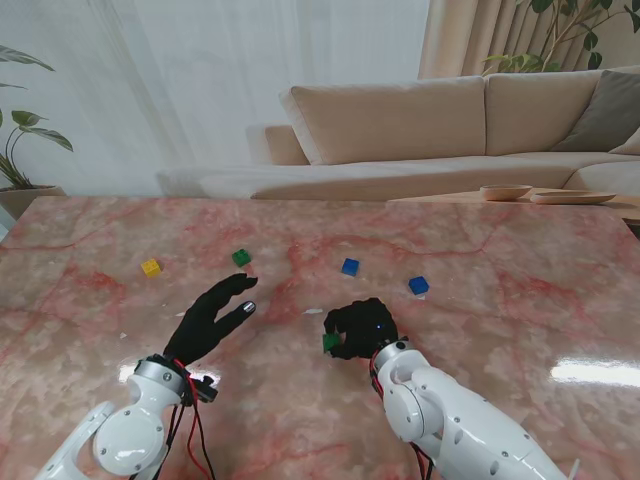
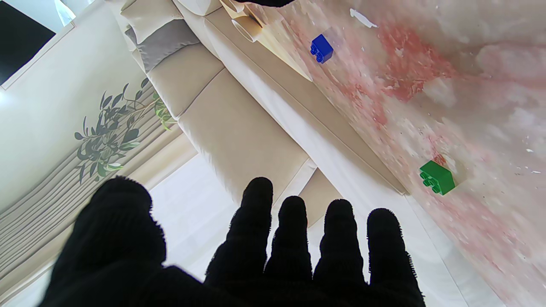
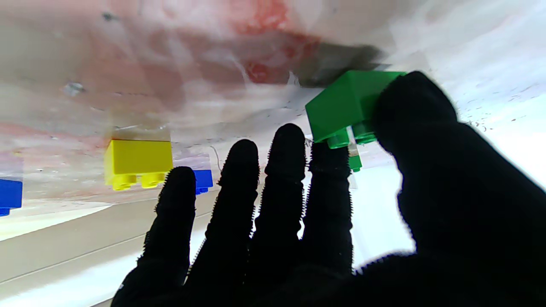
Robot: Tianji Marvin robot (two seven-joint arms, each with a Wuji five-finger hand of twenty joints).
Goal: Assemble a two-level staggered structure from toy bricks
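The right hand (image 1: 362, 328) pinches a small green plastic toy brick (image 1: 330, 342) just over the pink marble surface (image 1: 500, 330). The left hand (image 1: 212, 318) is open and holds nothing. Beyond the held brick lie two yellow bricks (image 1: 151, 267), another green brick (image 1: 241, 257) and two blue bricks (image 1: 349, 266). No stack exists yet, I think; next, set this brick down as the base.

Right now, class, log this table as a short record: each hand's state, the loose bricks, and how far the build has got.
right hand: shut on green brick
left hand: open, fingers spread, holds nothing
loose bricks: two yellow bricks, second green brick, two blue bricks
table: pink marble
build: nothing stacked yet
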